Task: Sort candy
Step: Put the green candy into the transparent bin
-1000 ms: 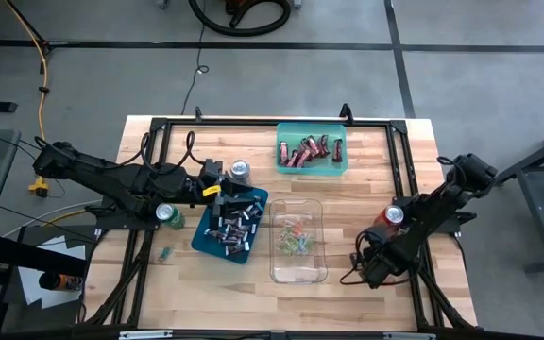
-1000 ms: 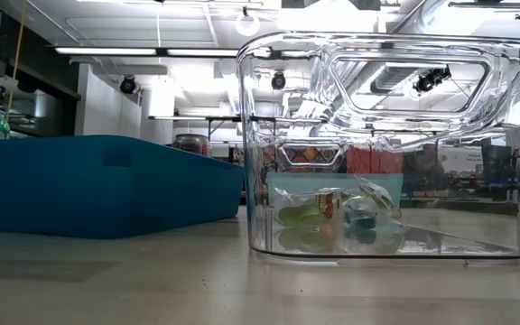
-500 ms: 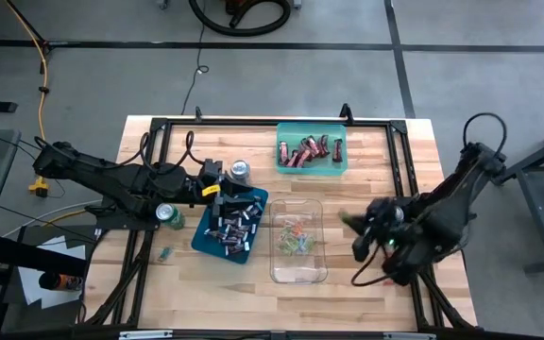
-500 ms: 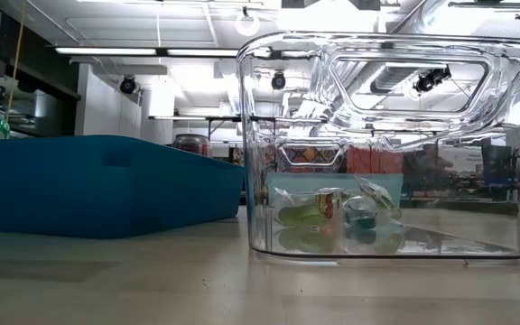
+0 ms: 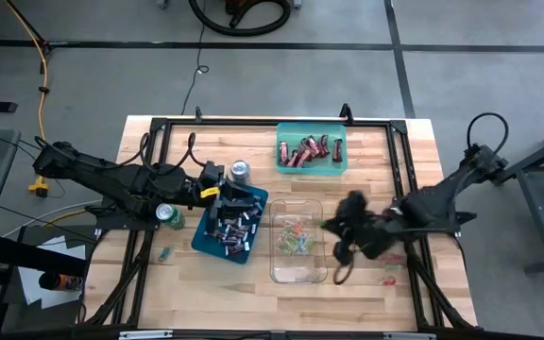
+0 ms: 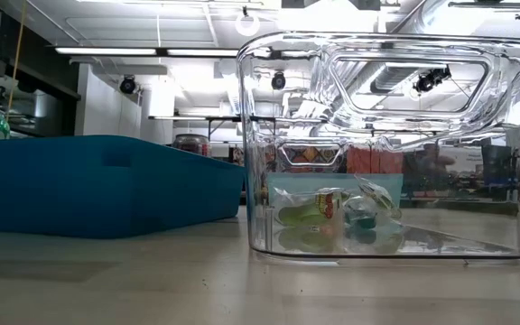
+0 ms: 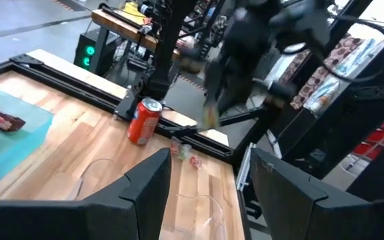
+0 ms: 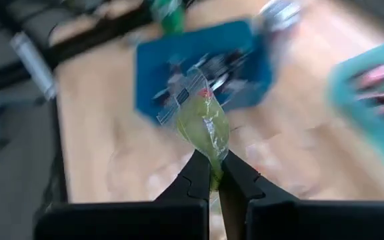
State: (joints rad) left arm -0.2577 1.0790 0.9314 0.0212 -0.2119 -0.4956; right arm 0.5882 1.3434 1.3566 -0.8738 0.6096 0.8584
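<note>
risk: the green-wrapped candy (image 8: 207, 130) is pinched only by a corner of its wrapper and could slip loose on the way and land on the counter (image 5: 423, 179)
right hand (image 5: 336, 231): clamped tight on that candy, just beside the clear bin (image 5: 297, 276) that holds the other green pieces
left hand (image 7: 205, 187): fingers spread, empty, over the blue tray (image 5: 208, 236) of dark bars
still loose: small pieces on the counter near the red can (image 7: 143, 121), behind the right hand

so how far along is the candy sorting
Mostly done: red bars sit in the teal tray, dark mini bars in the blue tray, green pieces in the clear bin. In hand: the right claw is shut on a green candy beside that bin. Left: loose pieces near the left claw, which waits open over the blue tray, and by the table's right edge.
</note>
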